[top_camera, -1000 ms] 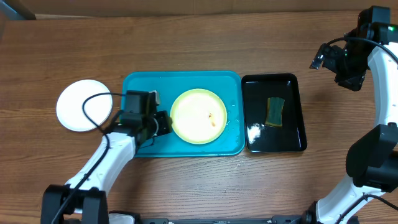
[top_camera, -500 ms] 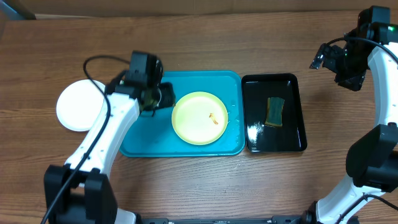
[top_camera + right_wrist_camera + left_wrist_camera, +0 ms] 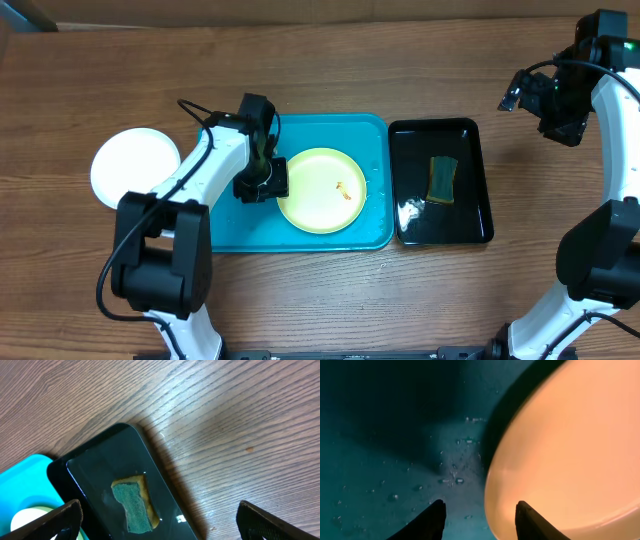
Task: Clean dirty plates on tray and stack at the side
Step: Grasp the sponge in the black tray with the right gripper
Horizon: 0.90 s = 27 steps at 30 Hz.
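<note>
Poised at round pale yellow-green plate (image 3: 322,190), mid-frame in rectangular turquoise plastic tray (image 3: 225,232).
With left gripper (image 3: 481,520) jaws open astride its left rim, plate spreading rightward; right gripper (image 3: 160,520) open, far upper right.

Two plates (image 3: 125,170) (image 3: 320,190), two trays (image 3: 375,150) (image 3: 410,150), one sponge (image 3: 442,178)

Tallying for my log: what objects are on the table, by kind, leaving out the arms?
Plates: 2 (white plate, pale yellow-green plate)
Trays: 2 (turquoise tray, black tray)
Sponges: 1 (sponge)
Total: 5
</note>
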{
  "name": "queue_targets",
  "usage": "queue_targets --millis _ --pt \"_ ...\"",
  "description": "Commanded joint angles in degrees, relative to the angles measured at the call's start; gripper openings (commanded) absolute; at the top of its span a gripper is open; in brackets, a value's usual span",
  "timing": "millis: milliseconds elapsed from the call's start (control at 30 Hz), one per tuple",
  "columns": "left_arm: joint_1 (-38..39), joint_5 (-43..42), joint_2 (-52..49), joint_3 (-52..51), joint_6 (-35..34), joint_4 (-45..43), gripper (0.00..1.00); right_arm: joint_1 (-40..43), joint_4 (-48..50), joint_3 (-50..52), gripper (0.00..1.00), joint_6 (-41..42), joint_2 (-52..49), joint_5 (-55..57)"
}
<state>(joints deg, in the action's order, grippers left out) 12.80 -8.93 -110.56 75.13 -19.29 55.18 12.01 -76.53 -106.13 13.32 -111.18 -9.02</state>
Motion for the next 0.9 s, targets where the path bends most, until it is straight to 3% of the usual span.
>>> queue_targets --millis 0,200,367,467,533,733,867 --pt "0.4 0.4 -2.4 -0.2 1.3 -1.6 0.42 0.3 0.1 -0.3 1.0 0.2 0.5 0.0" --pt "0.4 0.4 -4.5 -0.2 1.4 -6.1 0.19 0.3 2.2 -0.3 1.0 0.5 0.5 -0.3" --pt "-0.1 3.9 -4.5 -0.2 2.5 -8.6 0.16 0.2 -0.2 -0.3 1.0 -1.5 0.5 -11.9" --pt "-1.3 6.6 -4.5 -0.2 1.9 -9.9 0.14 -1.5 -4.0 0.0 0.78 -4.3 0.5 -12.1" --pt "-2.4 6.6 -4.5 -0.2 1.9 -10.8 0.14 -3.9 -6.6 0.2 0.7 -4.8 0.5 -7.7" --pt "-5.9 6.5 -4.5 -0.1 2.0 -11.0 0.17 -12.6 -8.6 6.2 0.67 0.5 0.5 7.0" --pt "-7.2 6.5 -4.5 -0.1 2.6 -9.9 0.19 -17.0 -2.7 14.5 0.67 1.7 0.5 9.0"
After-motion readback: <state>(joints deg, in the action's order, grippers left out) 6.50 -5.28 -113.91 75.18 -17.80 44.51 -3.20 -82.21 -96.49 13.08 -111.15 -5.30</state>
